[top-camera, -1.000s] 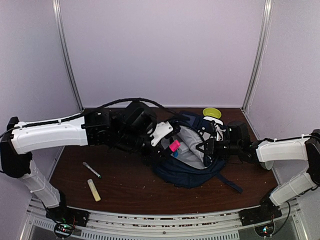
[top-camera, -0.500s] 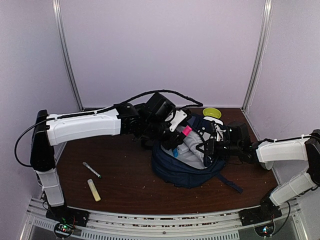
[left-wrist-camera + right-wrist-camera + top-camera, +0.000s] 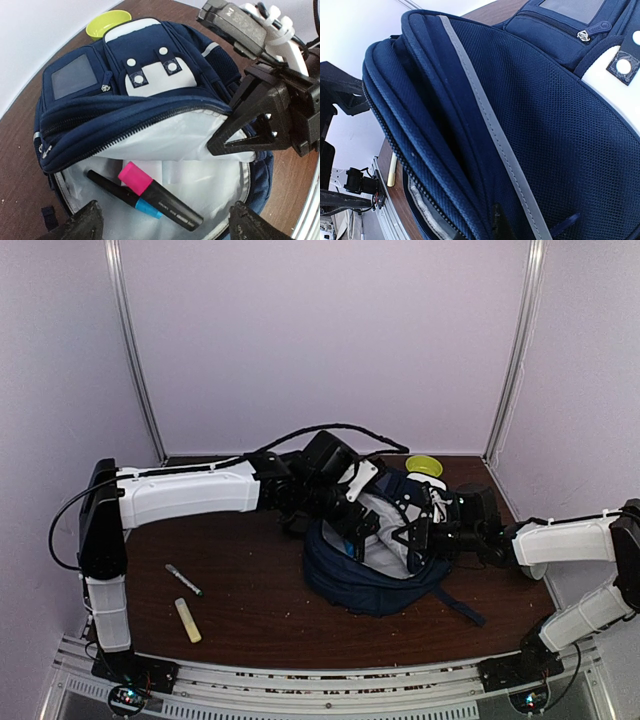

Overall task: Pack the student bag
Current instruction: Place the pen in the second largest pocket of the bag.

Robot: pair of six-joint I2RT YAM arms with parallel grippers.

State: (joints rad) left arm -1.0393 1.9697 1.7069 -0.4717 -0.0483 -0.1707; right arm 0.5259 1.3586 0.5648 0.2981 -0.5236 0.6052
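Note:
The navy student bag [image 3: 375, 585] lies open at the table's centre right, its grey lining [image 3: 210, 185] showing. My left gripper [image 3: 352, 525] hovers over the opening with its jaws wide apart and nothing between them [image 3: 167, 227]. Below it, inside the bag, lie a black highlighter with a pink cap [image 3: 160, 195] and a black pen with a blue cap [image 3: 120, 197]. My right gripper [image 3: 412, 540] is shut on the bag's upper rim and holds the opening up [image 3: 260, 120]. The right wrist view is filled with the bag's blue mesh [image 3: 545, 125].
A green bowl [image 3: 424, 465] sits behind the bag near the back wall. On the left of the table lie a white pen [image 3: 184, 580] and a pale yellow marker [image 3: 188, 620]. A bag strap [image 3: 462, 608] trails toward the front right.
My left arm carried the pink-capped highlighter over the bag, then the jaws opened and it dropped onto the lining. The right gripper has not moved.

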